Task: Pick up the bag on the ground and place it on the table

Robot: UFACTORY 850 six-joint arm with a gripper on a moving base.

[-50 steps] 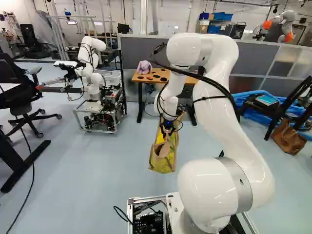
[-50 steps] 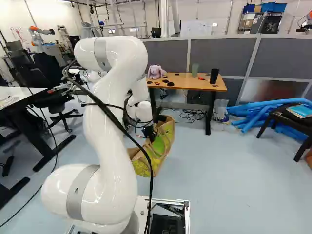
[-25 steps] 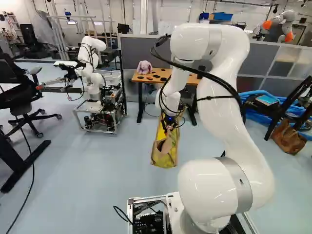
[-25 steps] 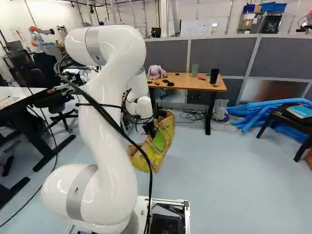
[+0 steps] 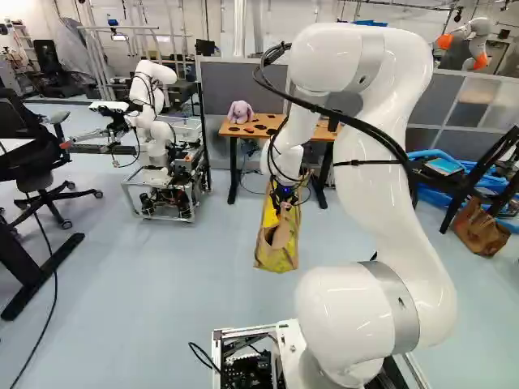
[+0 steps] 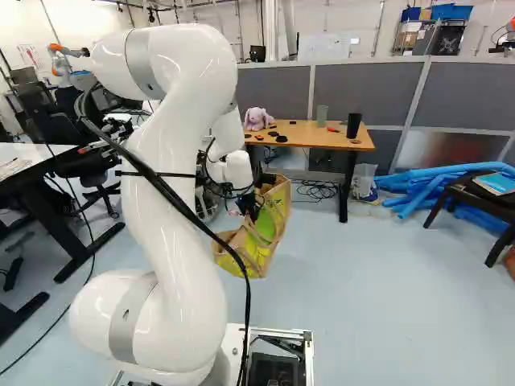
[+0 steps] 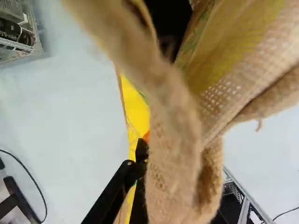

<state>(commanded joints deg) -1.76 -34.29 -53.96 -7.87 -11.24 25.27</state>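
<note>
Left base view: the gripper (image 5: 283, 206) suspends the bag (image 5: 278, 255) below its fingers, in front of the table (image 6: 310, 139). Wrist view: the fingers are closed on the bag's cloth handle (image 7: 175, 154); the cloth covers much of them, so the remaining gap cannot be read. Right base view: a plush rabbit (image 6: 256, 120) and a black cup (image 6: 354, 125) stand on the tabletop.
</note>
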